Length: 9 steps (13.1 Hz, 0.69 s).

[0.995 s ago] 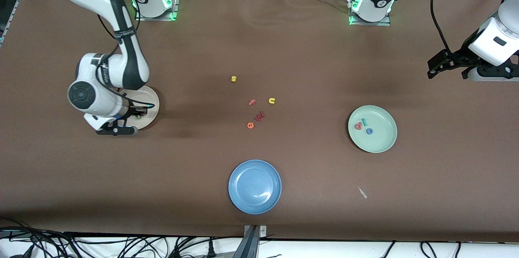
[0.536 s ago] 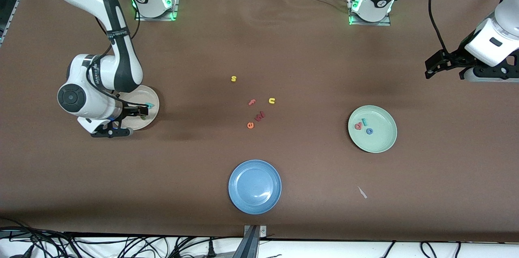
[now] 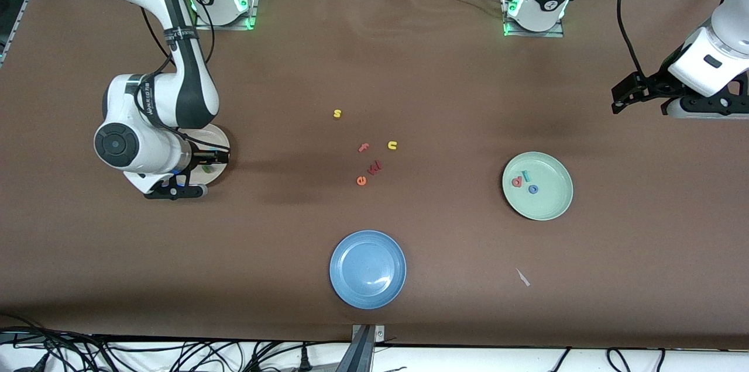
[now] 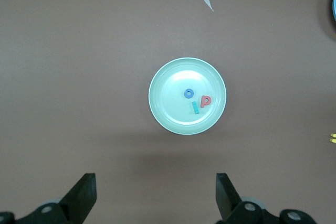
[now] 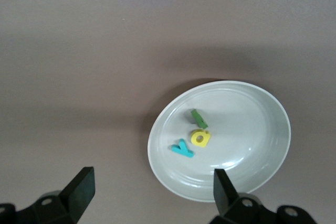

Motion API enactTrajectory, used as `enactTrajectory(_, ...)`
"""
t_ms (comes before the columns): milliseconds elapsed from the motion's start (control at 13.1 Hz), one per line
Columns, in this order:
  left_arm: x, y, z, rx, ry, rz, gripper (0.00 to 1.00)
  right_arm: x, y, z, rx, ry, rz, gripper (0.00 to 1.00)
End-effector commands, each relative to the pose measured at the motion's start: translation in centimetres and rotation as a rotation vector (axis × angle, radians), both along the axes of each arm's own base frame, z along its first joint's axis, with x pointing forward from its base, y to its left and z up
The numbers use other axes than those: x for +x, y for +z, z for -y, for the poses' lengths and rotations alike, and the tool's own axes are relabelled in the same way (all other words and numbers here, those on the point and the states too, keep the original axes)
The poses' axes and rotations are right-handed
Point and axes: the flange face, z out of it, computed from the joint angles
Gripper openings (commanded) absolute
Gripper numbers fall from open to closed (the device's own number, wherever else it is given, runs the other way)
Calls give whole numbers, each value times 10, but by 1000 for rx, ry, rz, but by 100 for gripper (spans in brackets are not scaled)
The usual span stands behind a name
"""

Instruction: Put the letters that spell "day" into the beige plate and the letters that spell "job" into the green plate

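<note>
The beige plate (image 5: 252, 129) holds a dark green letter (image 5: 198, 118), a yellow letter (image 5: 200, 138) and a teal "y" (image 5: 182, 149). My right gripper (image 5: 152, 187) hangs open and empty above the plate's edge. In the front view the right arm hides most of that plate (image 3: 221, 144), where the right gripper (image 3: 215, 157) hovers. The green plate (image 3: 556, 202) holds a salmon-pink letter (image 3: 516, 182), a teal "j" (image 3: 525, 175) and a blue "o" (image 3: 533, 189). My left gripper (image 3: 621, 100) waits open in the air at the left arm's end, looking down on the green plate (image 4: 163, 77).
A blue plate (image 3: 367, 268) sits near the front edge. Loose letters lie mid-table: yellow "s" (image 3: 337, 113), pink "f" (image 3: 363, 147), yellow "u" (image 3: 392, 145), dark red "w" (image 3: 375, 168), orange "e" (image 3: 361, 181). A small pale scrap (image 3: 522, 277) lies nearer the camera than the green plate.
My right gripper opened and let the teal "y" drop into the beige plate, and its hand shifted a little above the plate. The left arm drifted slightly.
</note>
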Motion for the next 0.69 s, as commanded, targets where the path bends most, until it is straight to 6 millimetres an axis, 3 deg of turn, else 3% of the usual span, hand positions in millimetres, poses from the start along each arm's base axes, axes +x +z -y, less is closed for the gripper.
enactTrajectory(0, 2, 7, 3, -28, -6, 6, 100, 3, 27, -20, -2, 12, -26, 100)
enactTrajectory(383, 4, 13, 8, -20, -15, 3, 100, -18, 61, -80, -49, 71, -47, 100)
enactTrajectory(613, 4, 13, 8, -19, -15, 2, 100, -37, 127, -84, -24, 98, 10, 100)
